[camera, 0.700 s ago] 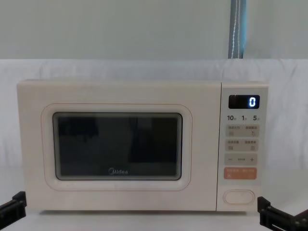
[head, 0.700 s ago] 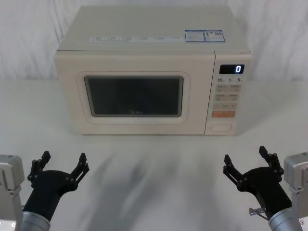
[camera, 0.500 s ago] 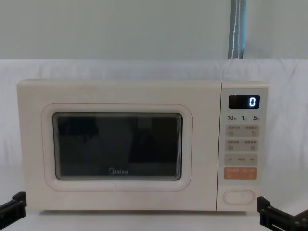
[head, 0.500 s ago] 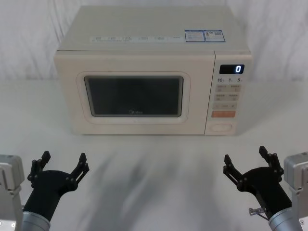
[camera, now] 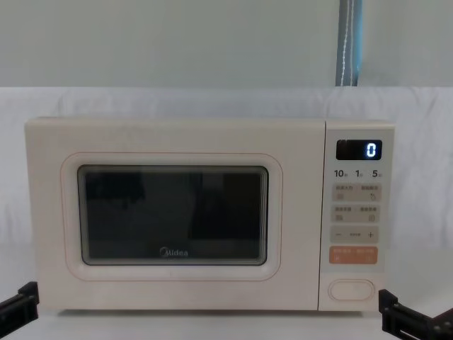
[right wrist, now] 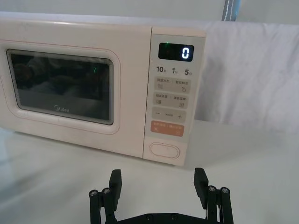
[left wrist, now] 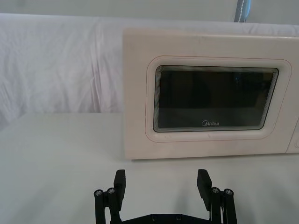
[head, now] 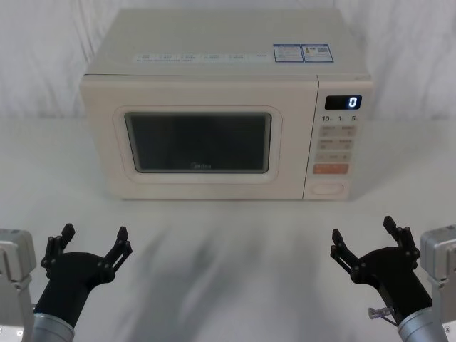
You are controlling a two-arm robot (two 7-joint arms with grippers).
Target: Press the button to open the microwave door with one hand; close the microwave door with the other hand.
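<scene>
Bright, even, diffuse light falls from above, leaving the white cloth-covered table [head: 228, 242] nearly washed out. Soft grey smeared shadows streak the cloth just ahead of the open jaws of both black angular grippers (left [head: 92, 241], right [head: 363, 235]). The dark glass window [right wrist: 60, 87] of the cream boxy microwave [head: 221, 135] carries dim reflections and a tiny green glint. The blue-white display [camera: 358, 149] glows crisply. Focus is sharp throughout.

Cream microwave [head: 214, 107] upright on white table; microwave door [head: 196, 139] shut; oval button [head: 328, 189] below orange key
</scene>
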